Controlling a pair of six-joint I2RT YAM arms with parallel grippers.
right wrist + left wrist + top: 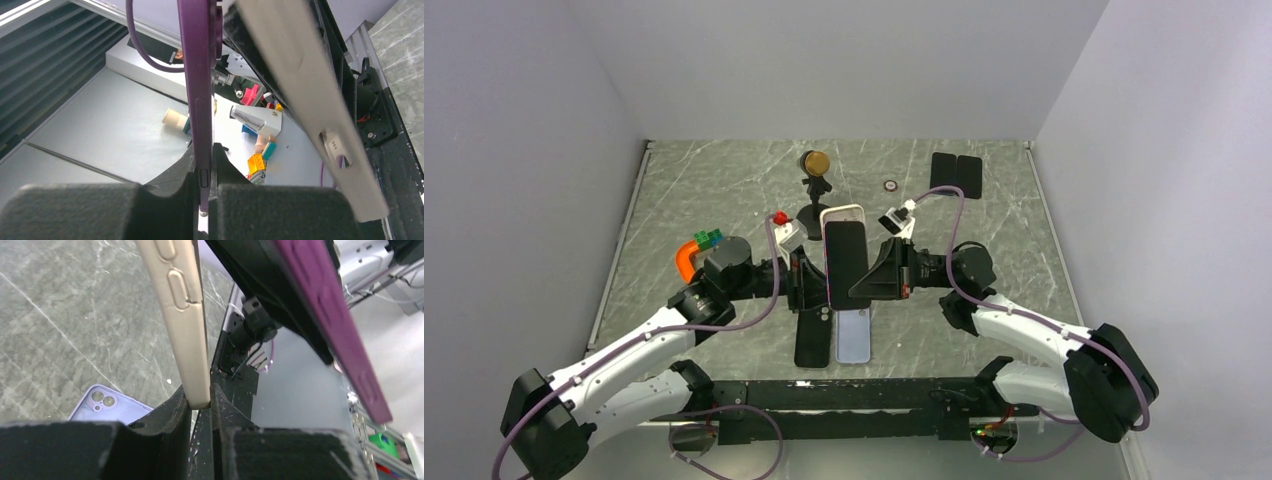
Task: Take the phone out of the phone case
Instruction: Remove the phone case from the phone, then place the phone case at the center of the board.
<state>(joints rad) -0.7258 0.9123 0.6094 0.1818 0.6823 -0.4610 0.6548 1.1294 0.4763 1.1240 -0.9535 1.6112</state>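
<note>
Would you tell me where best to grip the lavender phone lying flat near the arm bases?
Probably from straight above, fingers across its two long edges at mid-length. The lavender phone lies flat, camera side up, so only its thin sides offer purchase. The black rectangular slab lies close along its left edge, so that finger has little room.

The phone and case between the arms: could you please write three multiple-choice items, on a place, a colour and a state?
1. Where is the lilac phone? A) on the table B) on a shelf C) in a gripper
2. What colour is the case in the left gripper? A) green B) cream C) black
3. The right gripper is: A) open B) shut on the purple phone C) shut on a pen
Answers: A, it lies by the arm bases; B, its cream edge shows in that grip; B, the purple edge is clamped there.
</note>
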